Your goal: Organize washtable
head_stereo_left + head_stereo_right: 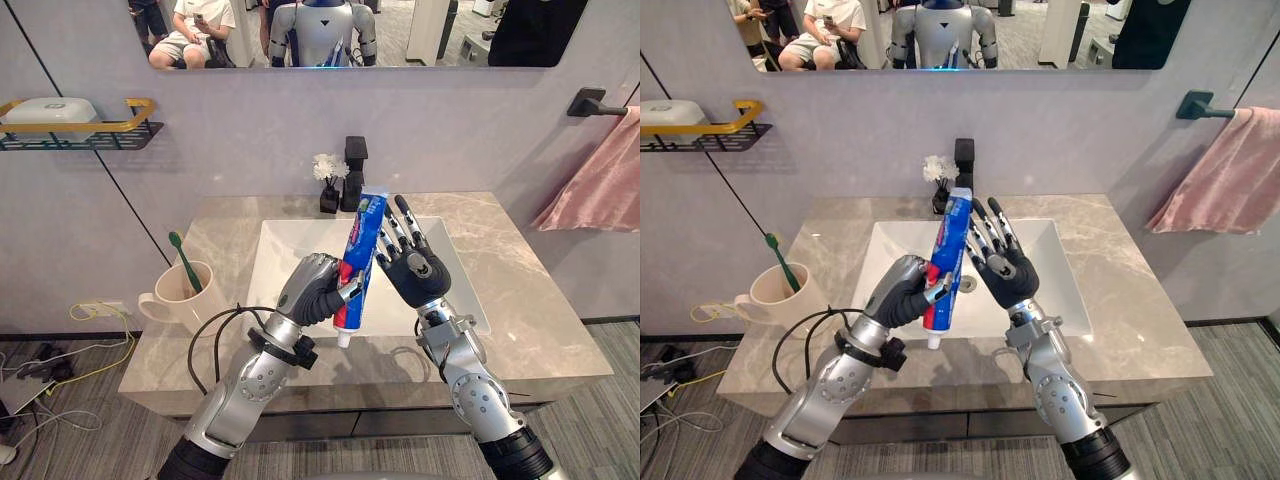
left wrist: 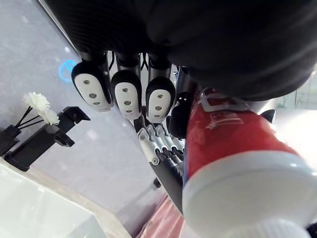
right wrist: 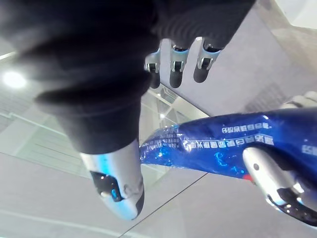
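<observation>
I count one tube, one toothbrush and one mug. There is one sink, one black tap and one vase of white flowers. On the wall I count one mirror, one shelf, one white box, one rail and one pink towel.
</observation>
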Robot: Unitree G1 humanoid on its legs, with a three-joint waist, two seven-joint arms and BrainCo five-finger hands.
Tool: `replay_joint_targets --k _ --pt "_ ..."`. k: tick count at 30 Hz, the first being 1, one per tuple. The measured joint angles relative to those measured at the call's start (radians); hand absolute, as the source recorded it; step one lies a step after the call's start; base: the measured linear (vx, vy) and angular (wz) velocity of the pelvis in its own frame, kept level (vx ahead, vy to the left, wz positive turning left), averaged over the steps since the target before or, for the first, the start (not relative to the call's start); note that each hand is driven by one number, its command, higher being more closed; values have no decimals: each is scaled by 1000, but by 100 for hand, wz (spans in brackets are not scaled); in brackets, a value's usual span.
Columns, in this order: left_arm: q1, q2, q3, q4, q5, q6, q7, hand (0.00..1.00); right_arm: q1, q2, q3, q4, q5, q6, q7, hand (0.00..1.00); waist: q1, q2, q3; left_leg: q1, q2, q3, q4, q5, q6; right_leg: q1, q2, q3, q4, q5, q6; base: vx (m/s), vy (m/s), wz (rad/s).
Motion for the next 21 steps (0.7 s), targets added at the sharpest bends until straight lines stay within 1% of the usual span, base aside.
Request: replay_joint_targets --k 5,10,16,21 --pt "0 32 -6 0 0 -5 -34 100 0 -10 -14 3 0 12 13 0 0 0 0 0 0 0 0 0 0 0 0 0 0 0 0 0 0 0" --pt "0 43 -19 0 0 -6 -40 100 0 -10 -20 37 0 15 17 0 0 0 0 0 0 -1 0 0 0 0 0 -1 -1 0 0 0 0 0" --pt "-1 48 -46 0 0 -6 -52 100 0 -10 -10 59 0 43 17 0 0 -1 1 0 0 -2 0 0 0 0 0 -2 -4 0 0 0 0 0" --pt "-3 49 -72 0 0 -6 -61 100 -1 -28 48 71 -1 54 18 0 0 -1 1 -1 -1 -3 0 0 0 0 0 -3 -4 0 0 0 0 0"
